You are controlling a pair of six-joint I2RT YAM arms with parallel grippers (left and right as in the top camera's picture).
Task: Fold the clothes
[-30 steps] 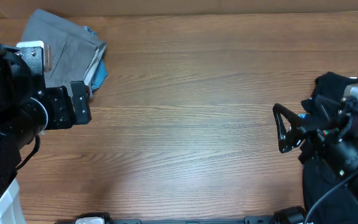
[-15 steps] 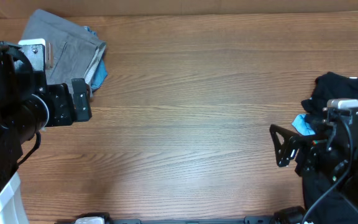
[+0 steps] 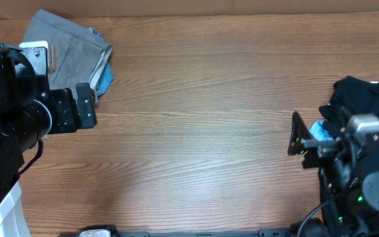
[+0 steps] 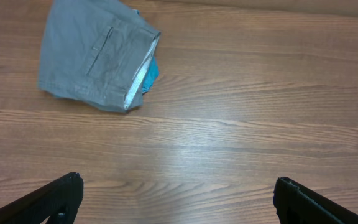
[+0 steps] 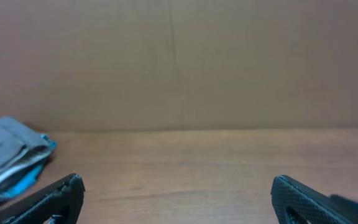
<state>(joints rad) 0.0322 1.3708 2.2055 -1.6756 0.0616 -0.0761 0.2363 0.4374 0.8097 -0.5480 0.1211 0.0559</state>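
Observation:
The grey shorts [image 3: 71, 52] lie folded in a compact bundle at the table's far left, with a light-blue piece [image 3: 104, 78] showing beneath their right edge. They also show in the left wrist view [image 4: 92, 56] and far off in the right wrist view [image 5: 8, 152]. My left gripper [image 3: 85, 106] is open and empty, just in front of the bundle and apart from it. My right gripper [image 3: 299, 139] is open and empty at the right side, far from the shorts.
A black garment heap [image 3: 367, 99] lies at the right edge, partly under my right arm. A brown wall [image 5: 179, 62] stands behind the table's far edge. Bare wooden tabletop [image 3: 202, 118] spans the space between the arms.
My right arm has turned and swung, its gripper now pointing across the table toward the back wall. The left arm and the shorts have not moved.

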